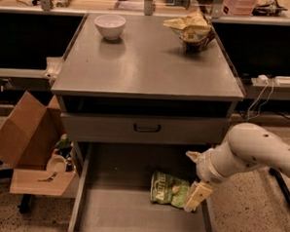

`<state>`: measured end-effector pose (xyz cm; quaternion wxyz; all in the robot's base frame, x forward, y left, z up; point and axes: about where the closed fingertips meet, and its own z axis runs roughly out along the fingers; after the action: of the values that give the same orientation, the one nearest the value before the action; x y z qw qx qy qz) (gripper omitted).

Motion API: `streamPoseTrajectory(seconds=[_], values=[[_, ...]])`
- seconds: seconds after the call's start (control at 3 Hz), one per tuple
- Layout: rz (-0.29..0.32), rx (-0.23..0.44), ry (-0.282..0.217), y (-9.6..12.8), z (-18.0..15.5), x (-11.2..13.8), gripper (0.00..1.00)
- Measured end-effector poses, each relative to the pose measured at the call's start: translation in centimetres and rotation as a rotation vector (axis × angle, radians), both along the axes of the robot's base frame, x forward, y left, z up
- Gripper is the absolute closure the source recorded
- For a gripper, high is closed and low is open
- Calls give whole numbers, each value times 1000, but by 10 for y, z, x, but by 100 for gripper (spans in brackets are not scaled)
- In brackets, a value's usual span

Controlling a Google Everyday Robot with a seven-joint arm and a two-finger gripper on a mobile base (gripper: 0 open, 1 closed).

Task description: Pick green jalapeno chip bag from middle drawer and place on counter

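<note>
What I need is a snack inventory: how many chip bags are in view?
2. The green bag lies in the open drawer, beside the gripper; the yellow bag sits on the counter. More may hide in the shut drawer.
</note>
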<state>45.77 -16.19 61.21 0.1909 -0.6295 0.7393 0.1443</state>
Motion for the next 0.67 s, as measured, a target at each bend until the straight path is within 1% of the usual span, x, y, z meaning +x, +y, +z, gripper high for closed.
streamPoseTrajectory(seconds=[0.33,0.67], values=[[-2,11,9,1,-9,1,0],[21,9,14,3,-25,4,0]])
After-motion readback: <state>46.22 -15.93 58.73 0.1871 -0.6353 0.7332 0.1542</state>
